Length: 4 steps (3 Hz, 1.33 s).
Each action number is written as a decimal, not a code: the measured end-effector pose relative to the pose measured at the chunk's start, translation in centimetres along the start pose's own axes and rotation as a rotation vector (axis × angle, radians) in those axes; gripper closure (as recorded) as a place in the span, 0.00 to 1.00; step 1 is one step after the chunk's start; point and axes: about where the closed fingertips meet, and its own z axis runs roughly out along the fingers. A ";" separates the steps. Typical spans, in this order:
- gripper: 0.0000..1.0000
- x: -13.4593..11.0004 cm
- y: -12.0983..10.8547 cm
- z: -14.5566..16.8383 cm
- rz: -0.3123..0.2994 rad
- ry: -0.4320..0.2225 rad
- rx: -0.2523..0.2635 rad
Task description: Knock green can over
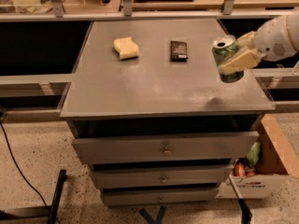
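Observation:
The green can (pixel 226 55), light green with a silver top, is at the right side of the grey cabinet top (pixel 154 87). It hangs a little above the surface and tilts slightly left, with its shadow on the top below it. My gripper (pixel 232 53) reaches in from the right edge and is shut on the can. One cream finger (pixel 239 61) lies across the can's front and the other is behind it.
A yellow sponge (pixel 126 47) and a dark flat packet (pixel 178 50) lie at the back of the cabinet top. Drawers (pixel 163 148) stand slightly open below. A cardboard box (pixel 268 169) with packets sits on the floor at the right. A shelf rail (pixel 140 15) runs behind.

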 end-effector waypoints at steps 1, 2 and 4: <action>1.00 -1.6 0.5 -0.9 -0.081 0.204 0.036; 1.00 -3.5 1.8 -0.9 -0.183 0.373 0.082; 1.00 -2.5 2.3 -0.4 -0.352 0.683 0.143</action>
